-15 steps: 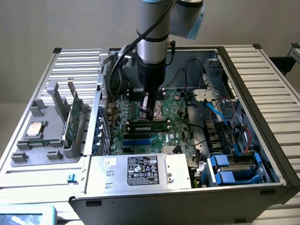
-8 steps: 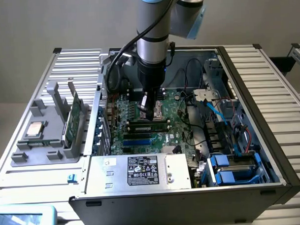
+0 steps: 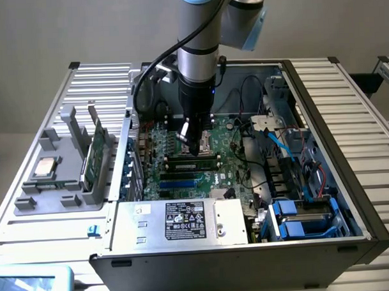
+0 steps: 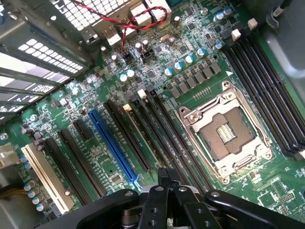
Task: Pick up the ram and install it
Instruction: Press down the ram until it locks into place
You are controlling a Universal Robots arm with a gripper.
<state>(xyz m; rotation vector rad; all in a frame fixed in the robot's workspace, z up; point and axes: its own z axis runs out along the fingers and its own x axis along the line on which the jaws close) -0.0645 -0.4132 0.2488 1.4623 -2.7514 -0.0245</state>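
Green motherboard [image 3: 183, 174], ribbed metal table [image 3: 366, 114]

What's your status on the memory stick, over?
Tool shut, down over the memory slots beside the empty processor socket. One green stick lying in a slot under it. Second green board upright in the grey rack. Nothing blocking.

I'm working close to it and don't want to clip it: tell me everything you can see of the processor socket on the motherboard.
The processor socket is a square silver metal frame with screws at its corners, around a dark recessed bed with a small pale patch in the middle. No chip sits in it. It lies flat on the green motherboard, with long black memory slots on either side. The shut pincer sits over the slots beside it, not touching it.
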